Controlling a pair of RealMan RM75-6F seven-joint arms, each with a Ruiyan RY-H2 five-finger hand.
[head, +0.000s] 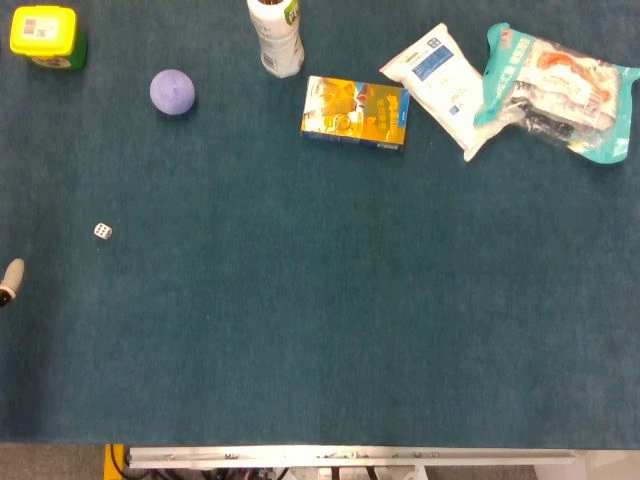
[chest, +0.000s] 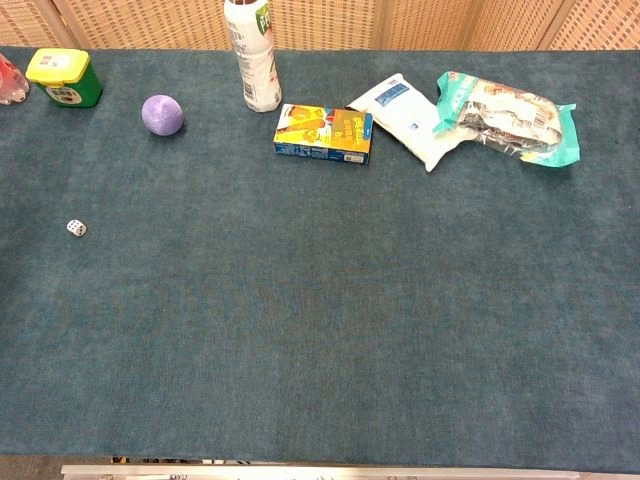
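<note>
White die (head: 103, 231) lies alone on the teal felt table (head: 320, 330), near the left hand (head: 10, 281), of which only a fingertip shows at the frame edge, finger spread indeterminable; purple ball (head: 172, 92) farther back; right hand unseen.

The bench (head: 320, 330) wears a dark teal cloth, matt and slightly napped like felt. At the upper right of the frame, the teal packet (head: 555, 90) and the white pouch (head: 440, 85) are crinkled plastic film with a soft sheen. The yellow box (head: 356, 112) looks like glossy printed card. The bottle (head: 276, 38) at top centre is smooth white plastic with a paper-like label. The purple ball (head: 172, 92) appears matt. The yellow-lidded tub (head: 45, 35) at upper left is shiny plastic. The small die (head: 103, 231) is smooth. A metal rail (head: 350, 456) edges the bottom.
</note>
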